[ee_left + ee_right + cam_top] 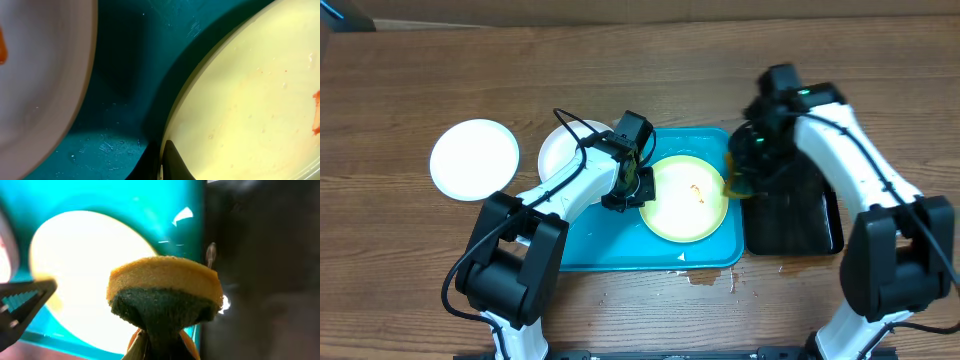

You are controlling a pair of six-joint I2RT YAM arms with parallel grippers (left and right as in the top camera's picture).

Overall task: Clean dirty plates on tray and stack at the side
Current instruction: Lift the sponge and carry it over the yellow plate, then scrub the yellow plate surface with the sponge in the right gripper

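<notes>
A pale yellow-green plate (685, 198) with a small reddish smear lies on the turquoise tray (590, 245). My left gripper (638, 183) is shut on that plate's left rim; in the left wrist view the fingers (162, 162) pinch the yellow-green plate (250, 100). A white plate (560, 150) with an orange smear (2, 50) sits at the tray's left end. Another white plate (474, 159) lies on the bare wood at the left. My right gripper (740, 182) is shut on a yellow-and-green sponge (165, 292), held above the tray's right edge, beside the yellow-green plate (85, 270).
A narrow black tray (795, 215) stands right of the turquoise tray, under my right arm. Water drops lie on the wood (705, 278) in front of the tray. The turquoise tray floor (120, 100) is wet.
</notes>
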